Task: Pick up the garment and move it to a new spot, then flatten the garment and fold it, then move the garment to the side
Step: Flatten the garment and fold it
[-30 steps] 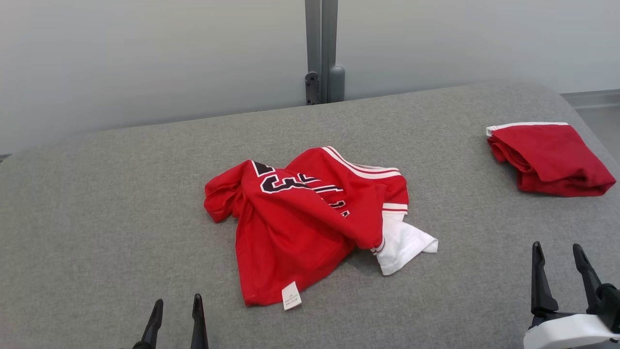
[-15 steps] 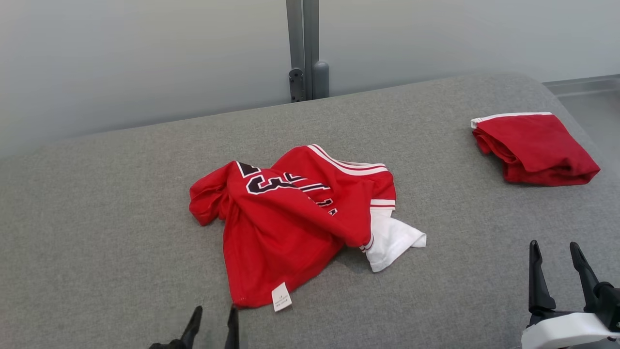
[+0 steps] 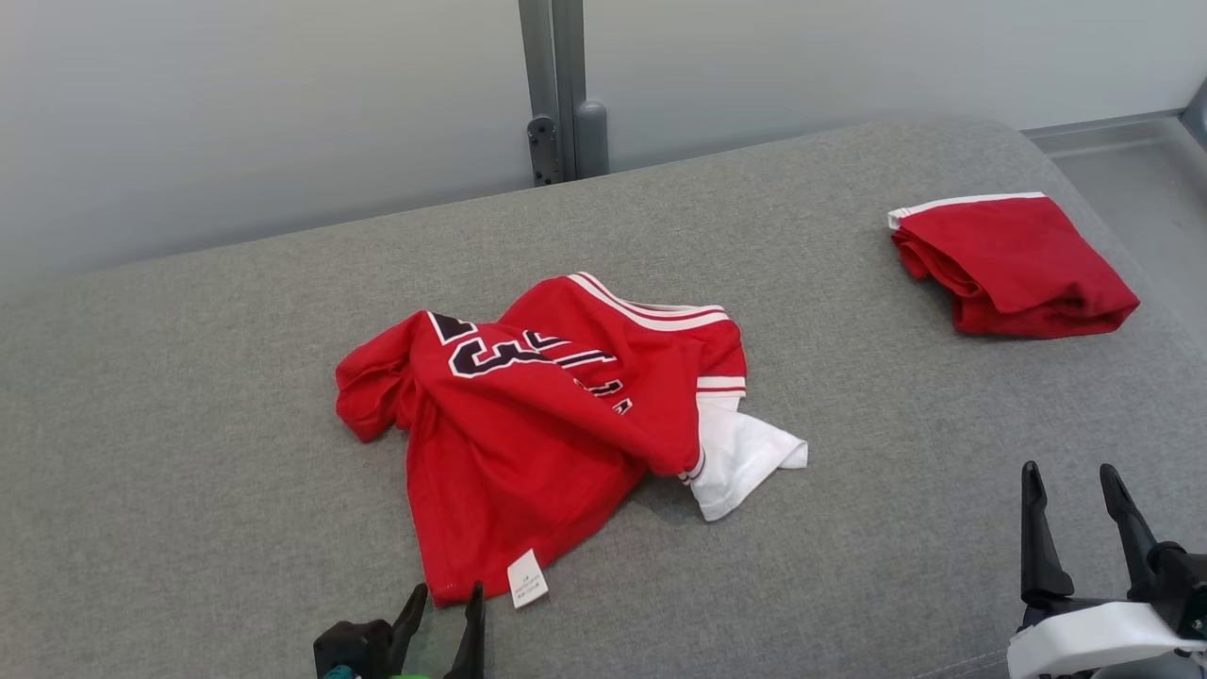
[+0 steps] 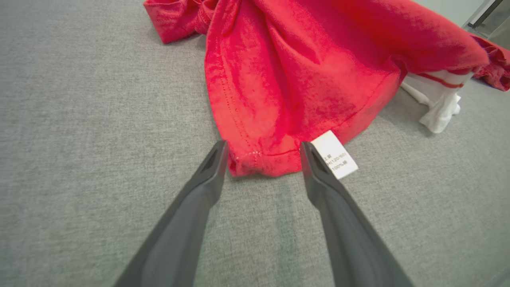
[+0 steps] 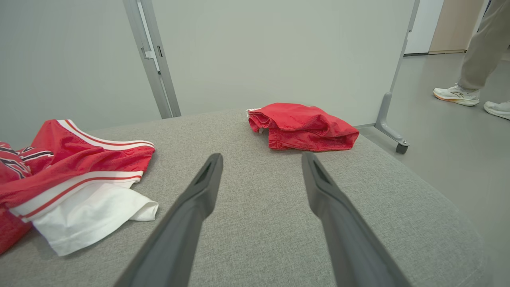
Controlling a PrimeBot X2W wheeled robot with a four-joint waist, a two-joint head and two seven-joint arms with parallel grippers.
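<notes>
Head view: the crumpled red jersey with white trim (image 3: 537, 424) lies mid-frame on the grey fabric-covered surface (image 3: 189, 424). A folded red garment (image 3: 1014, 264) sits at the upper right. The left gripper (image 3: 448, 589) is at the bottom edge by the jersey's hem, and the right gripper (image 3: 1068, 469) is at the lower right.

Left wrist view: the fingers stand apart, gripping nothing, flanking the hem corner beside a white label (image 4: 334, 154).

Right wrist view: the fingers are spread wide and empty over bare grey fabric.

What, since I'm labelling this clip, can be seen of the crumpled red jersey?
The red jersey lies crumpled on the grey cushion. Soft, thin-looking fabric; black-and-white lettering, white-and-red striped trim, a white piece poking out rightward, a white care tag at the near hem. The left gripper's open fingers straddle that hem corner.
</notes>
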